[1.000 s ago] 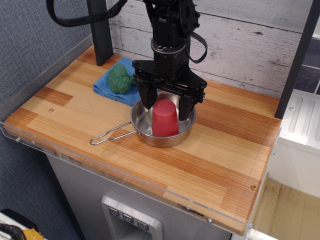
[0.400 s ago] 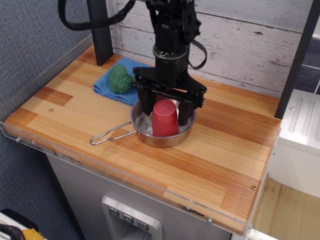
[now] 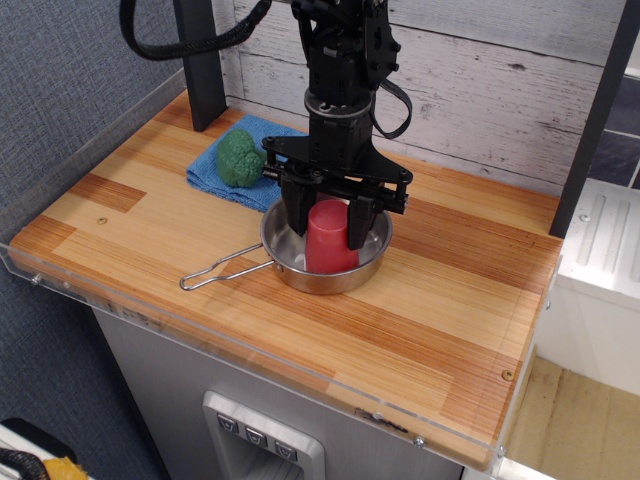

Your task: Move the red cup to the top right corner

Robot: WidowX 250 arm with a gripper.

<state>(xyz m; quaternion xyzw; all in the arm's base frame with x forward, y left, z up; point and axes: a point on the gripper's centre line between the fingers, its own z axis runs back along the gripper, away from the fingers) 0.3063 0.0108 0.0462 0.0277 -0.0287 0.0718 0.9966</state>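
While sitting upside down in steel pan at table centre, red cup pinched between gripper fingers. Green broccoli toy on blue cloth at ten o'clock.

the upper part of the robot arm runs out past the top edge, as does the black cable looping from it. the gripper covers the back rim of the steel pan and the right end of the blue cloth. the red cup stands between the fingers, which hide its upper sides, so whether the pads actually press on it cannot be told. the cup hides much of the pan's floor. the green broccoli-like thing covers part of the cloth. the table lacks a visible far right corner, hidden behind a dark post.
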